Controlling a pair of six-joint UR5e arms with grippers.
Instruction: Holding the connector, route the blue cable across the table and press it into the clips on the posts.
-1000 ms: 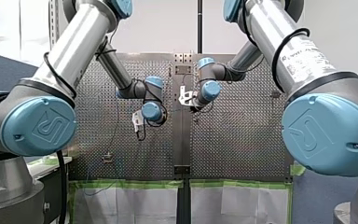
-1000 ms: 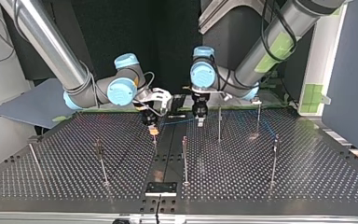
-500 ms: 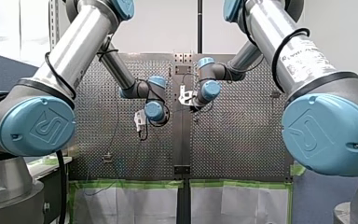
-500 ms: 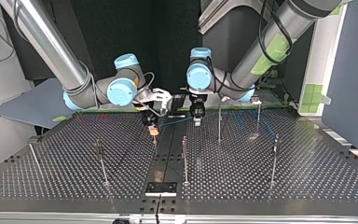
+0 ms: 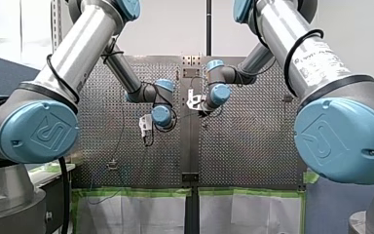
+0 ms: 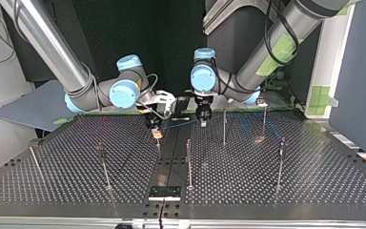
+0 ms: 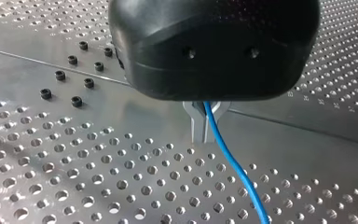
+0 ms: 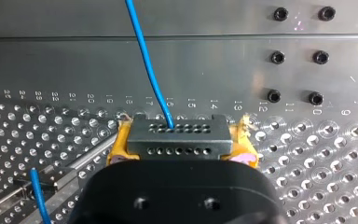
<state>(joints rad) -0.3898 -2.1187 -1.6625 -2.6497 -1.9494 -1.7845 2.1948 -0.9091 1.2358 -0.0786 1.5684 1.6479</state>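
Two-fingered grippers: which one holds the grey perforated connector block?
My right gripper, with yellow pads, clamps the grey perforated connector block; my left gripper's metal fingers pinch only the thin blue cable.

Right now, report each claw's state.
Left claw: closed on the cable.
Right claw: closed on the connector.

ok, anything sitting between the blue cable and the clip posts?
Nothing visible. The thin blue cable runs free between my right tool, which holds the grey perforated connector block, and my left tool. Only bare perforated metal table shows between it and the slim metal posts.
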